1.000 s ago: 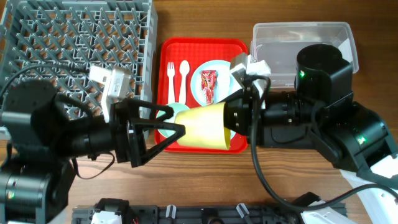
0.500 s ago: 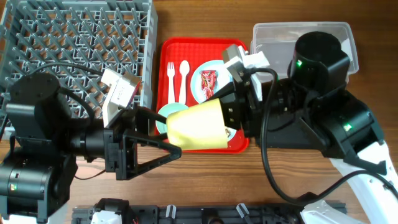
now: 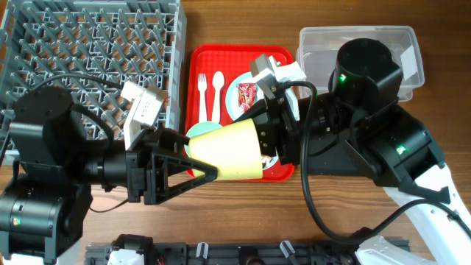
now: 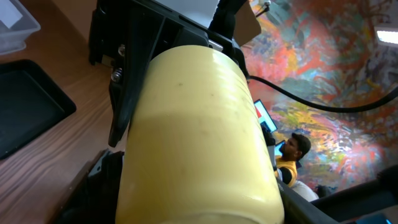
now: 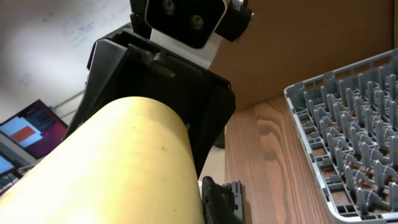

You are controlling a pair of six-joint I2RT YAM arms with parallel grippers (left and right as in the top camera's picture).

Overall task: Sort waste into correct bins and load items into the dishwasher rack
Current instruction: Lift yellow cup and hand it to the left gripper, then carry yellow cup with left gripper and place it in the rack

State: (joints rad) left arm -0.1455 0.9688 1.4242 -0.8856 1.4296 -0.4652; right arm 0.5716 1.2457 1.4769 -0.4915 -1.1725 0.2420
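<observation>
Cup (image 3: 228,151) sideways, rim in right jaws, base between spread left jaws

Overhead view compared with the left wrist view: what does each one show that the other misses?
Only the overhead shows the grey rack, the red tray with the white fork and spoon, and the red wrapper on the plate. Only the left wrist shows a person in a yellow shirt before a colourful wall. Both show the yellow cup.
</observation>
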